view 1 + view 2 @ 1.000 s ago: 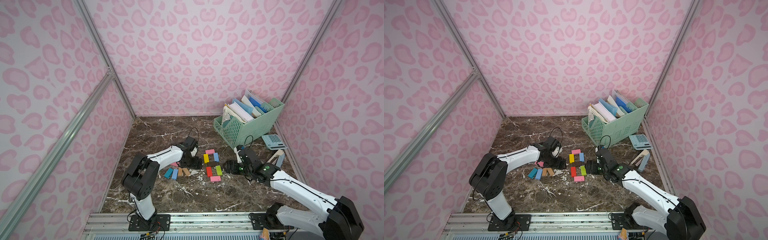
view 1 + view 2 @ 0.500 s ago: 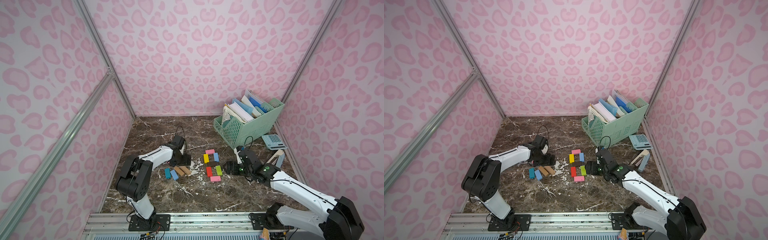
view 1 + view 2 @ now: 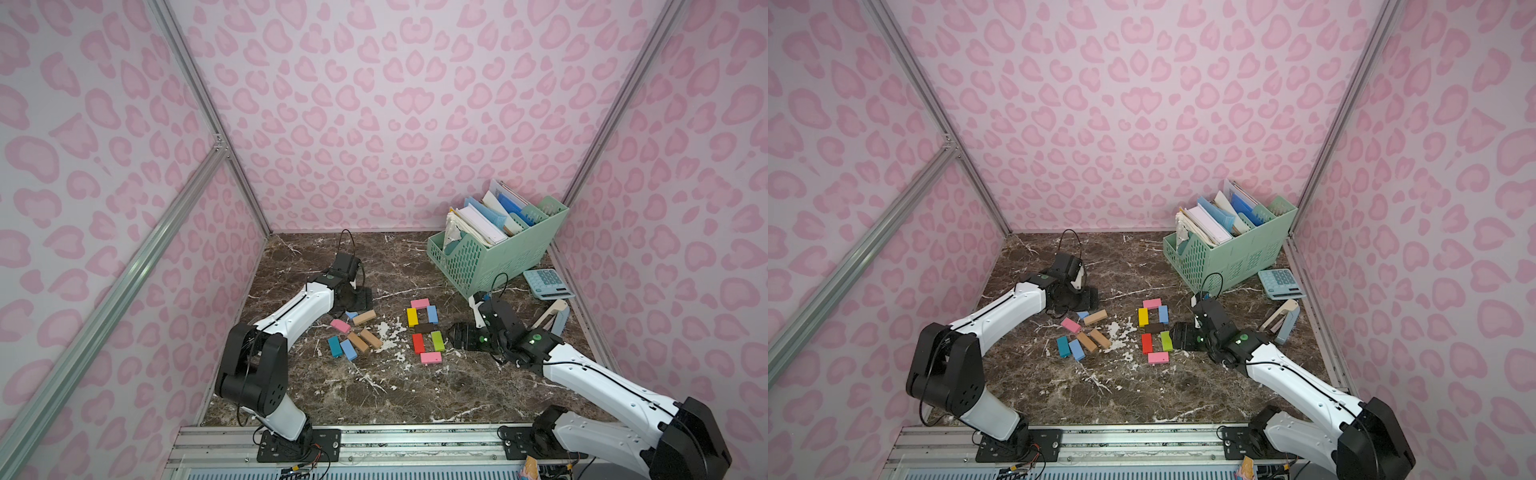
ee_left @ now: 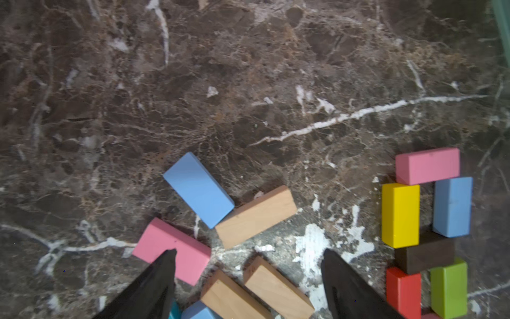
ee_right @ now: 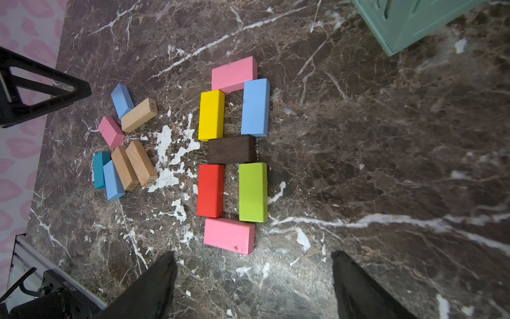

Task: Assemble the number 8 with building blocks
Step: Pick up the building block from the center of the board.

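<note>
left gripper (image 4: 248,251) wide apart, holding nothing, near the loose building blocks (image 3: 353,336) left of the number 8 (image 3: 424,329). right gripper (image 5: 253,252) wide apart, empty, just right of the number 8. basket (image 3: 478,266) behind it holds folders (image 3: 482,216).

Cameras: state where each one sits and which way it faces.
Top views: high above the arms' bases, looking down and forward over the table; left arm and right arm both show.
Left wrist: on the left arm, looking down at the spare blocks; the open left gripper shows.
Right wrist: on the right arm, looking down at the number 8; the open right gripper shows.
Shared: all views show the number 8 and spare blocks.
</note>
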Tool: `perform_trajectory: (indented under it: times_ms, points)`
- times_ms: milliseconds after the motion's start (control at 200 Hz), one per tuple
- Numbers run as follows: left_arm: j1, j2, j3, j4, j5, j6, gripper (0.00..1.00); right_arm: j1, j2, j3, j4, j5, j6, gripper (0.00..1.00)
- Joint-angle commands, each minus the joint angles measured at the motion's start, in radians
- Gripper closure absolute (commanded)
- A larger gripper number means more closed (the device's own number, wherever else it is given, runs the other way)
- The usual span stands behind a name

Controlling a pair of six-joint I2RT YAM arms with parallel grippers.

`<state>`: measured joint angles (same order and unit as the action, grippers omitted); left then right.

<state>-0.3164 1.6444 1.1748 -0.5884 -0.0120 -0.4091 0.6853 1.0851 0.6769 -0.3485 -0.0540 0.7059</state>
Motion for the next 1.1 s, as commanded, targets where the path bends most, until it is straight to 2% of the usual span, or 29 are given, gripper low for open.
perform_trajectory:
  times_ms: [0,95,290,490,835,1095]
  points:
    - [0.025,0.066,0.073,-0.099,-0.016,0.077,0.16,0.000,-0.009,-0.005,0.009,0.001,-0.013,0.10]
    - [0.055,0.135,0.144,-0.156,0.018,0.127,0.16,0.000,-0.017,-0.008,0.004,0.005,-0.017,0.10]
    - [0.071,0.232,0.233,-0.237,-0.022,0.163,0.19,-0.003,-0.027,-0.020,-0.001,0.011,-0.024,0.10]
    - [0.071,0.232,0.167,-0.189,-0.016,0.076,0.23,-0.003,-0.022,-0.035,0.018,0.003,-0.023,0.10]
    - [0.070,0.265,0.141,-0.129,-0.032,-0.021,0.38,-0.004,-0.014,-0.040,0.030,-0.008,-0.029,0.10]
    - [0.064,0.268,0.149,-0.105,-0.010,-0.038,0.38,-0.010,-0.022,-0.053,0.031,-0.007,-0.033,0.10]
